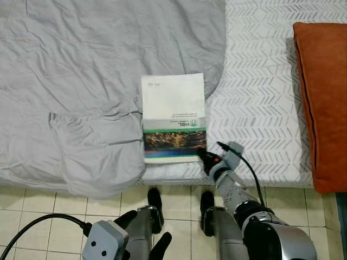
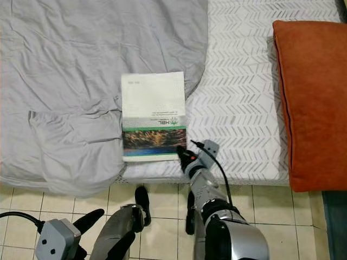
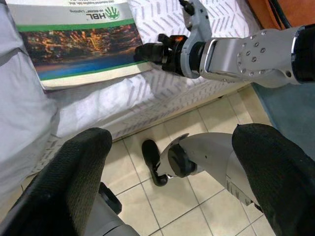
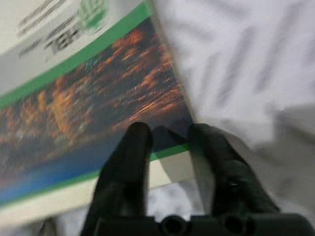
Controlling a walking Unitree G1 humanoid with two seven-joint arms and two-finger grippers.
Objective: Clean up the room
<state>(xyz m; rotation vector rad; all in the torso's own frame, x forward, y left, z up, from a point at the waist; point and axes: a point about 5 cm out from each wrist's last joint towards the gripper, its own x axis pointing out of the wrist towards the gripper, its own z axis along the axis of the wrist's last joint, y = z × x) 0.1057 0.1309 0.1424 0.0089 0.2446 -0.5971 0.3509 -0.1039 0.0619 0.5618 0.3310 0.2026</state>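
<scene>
Right wrist view puts my right claw (image 4: 170, 135) at the near corner of the book (image 4: 74, 103), its two black fingers (image 4: 129, 157) slightly parted with that corner lying between them, one tip over the cover and the other at the edge; whether they have closed on it yet I cannot tell, since the picture is blurred. My left claw (image 3: 162, 162) is held high over the tiled floor (image 1: 173, 197), fingers spread wide and holding nothing, well short of the bed, so the right arm is plainly the nearer one. From the head, the book (image 1: 173, 116) lies flat just inside the near edge of the bed, straight ahead of the right claw (image 1: 203, 155), its long axis running away from me toward the far side, half on the grey blanket (image 1: 81, 81) and half on the patterned sheet (image 1: 255, 97). I judge the next move needs a pinch on that near right corner. Farther right, an orange pillow (image 1: 325, 103) is cut off by the frame, and the book's small print is too fine to read.
</scene>
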